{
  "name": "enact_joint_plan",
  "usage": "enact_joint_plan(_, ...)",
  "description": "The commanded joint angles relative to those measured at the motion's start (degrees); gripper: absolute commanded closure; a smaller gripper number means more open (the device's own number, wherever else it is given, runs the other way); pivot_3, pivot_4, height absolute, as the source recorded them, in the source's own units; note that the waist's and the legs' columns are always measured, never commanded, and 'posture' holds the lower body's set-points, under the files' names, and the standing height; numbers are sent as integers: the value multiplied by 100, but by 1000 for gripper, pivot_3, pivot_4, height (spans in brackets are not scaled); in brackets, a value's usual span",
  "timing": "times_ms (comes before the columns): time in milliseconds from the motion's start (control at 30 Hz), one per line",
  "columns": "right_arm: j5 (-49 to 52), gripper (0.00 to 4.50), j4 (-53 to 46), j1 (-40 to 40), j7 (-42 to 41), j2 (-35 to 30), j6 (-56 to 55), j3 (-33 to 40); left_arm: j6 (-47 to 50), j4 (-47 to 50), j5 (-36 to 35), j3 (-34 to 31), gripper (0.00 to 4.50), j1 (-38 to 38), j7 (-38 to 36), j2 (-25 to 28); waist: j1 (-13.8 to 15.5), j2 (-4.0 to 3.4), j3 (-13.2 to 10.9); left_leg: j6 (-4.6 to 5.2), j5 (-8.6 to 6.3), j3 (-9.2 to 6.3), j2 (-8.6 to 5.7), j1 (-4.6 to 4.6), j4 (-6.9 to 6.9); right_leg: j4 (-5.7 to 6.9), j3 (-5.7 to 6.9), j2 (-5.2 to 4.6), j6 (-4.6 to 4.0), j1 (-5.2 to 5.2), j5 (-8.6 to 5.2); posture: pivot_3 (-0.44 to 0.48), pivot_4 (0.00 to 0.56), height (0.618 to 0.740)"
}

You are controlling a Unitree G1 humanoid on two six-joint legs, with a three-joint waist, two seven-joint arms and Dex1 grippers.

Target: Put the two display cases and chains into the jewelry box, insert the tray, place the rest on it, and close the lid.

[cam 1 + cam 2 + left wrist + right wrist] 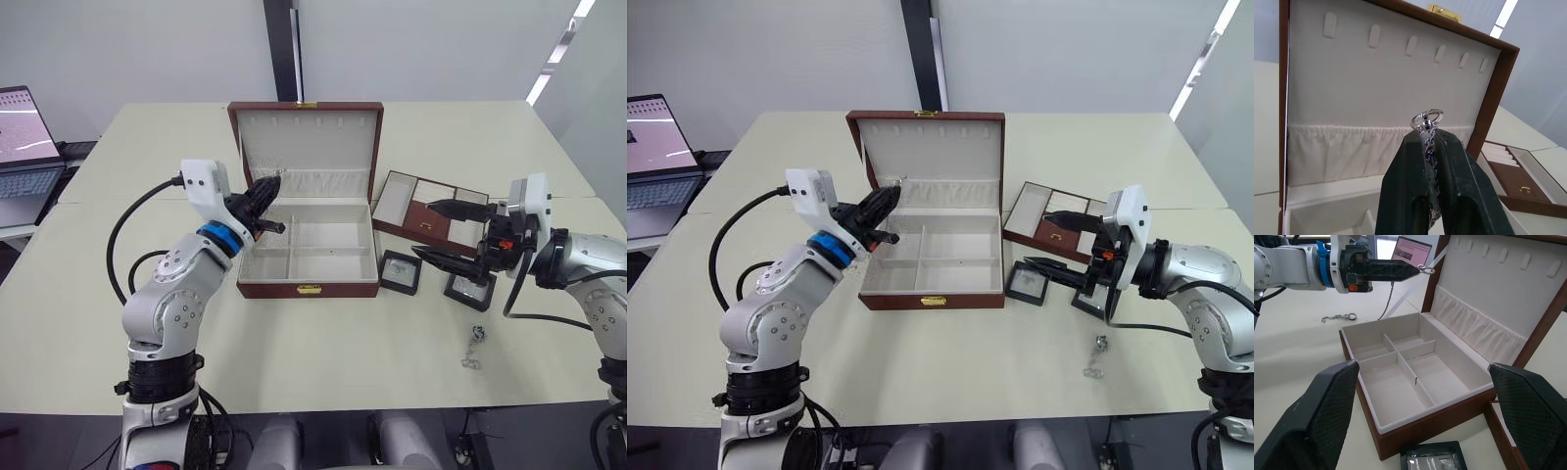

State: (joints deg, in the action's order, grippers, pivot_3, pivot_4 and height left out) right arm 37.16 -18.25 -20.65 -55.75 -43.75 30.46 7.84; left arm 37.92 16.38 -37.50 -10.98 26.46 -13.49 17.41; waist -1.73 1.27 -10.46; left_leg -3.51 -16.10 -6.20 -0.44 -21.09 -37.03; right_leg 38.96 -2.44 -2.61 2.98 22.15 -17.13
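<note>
Holding a chain [1426, 128] pinched between its closed fingers, our left gripper [266, 192] hangs over the rear left corner of the open jewelry box [308, 287], with the chain's ring poking out past the fingertips and its tail trailing down. We judge the step in hand to be loading the chains; the next move calls for us to lower a little over a compartment and release. In the right wrist view another chain [1338, 317] lies on the tabletop [323, 362] left of the box. The box's four cream compartments look empty, and its lid [306, 139] stands upright behind them. Right of the box, the tray [416, 210] sits on the tabletop, nothing visible in its sections. Just in front of it lie the two display cases [400, 271], side by side near the box's front right corner. Our right gripper [453, 233] hovers above them, spread wide and holding nothing. A third chain [474, 348] lies nearer us, at the right.
</note>
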Motion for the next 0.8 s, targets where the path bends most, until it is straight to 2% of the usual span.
enact_joint_plan(33,57,0,-126,10,42,-40,-34,193,32,286,-100,-57,4474,151,-8,33,0,0,0,0,0,0,0,0,0,0,0,0,0,0,0,0,150,740)
enact_joint_plan(600,54,0,-134,41,113,-41,-29,181,-198,-31,143,-114,4474,269,-5,32,3,1,-1,-2,1,0,-1,0,0,-1,0,0,0,0,0,0,150,740)
enact_joint_plan(800,68,0,-148,61,118,-55,-7,184,-299,-173,252,-74,4474,39,-93,1,1,1,-1,-2,1,0,0,0,0,-1,0,0,0,0,0,0,150,740)
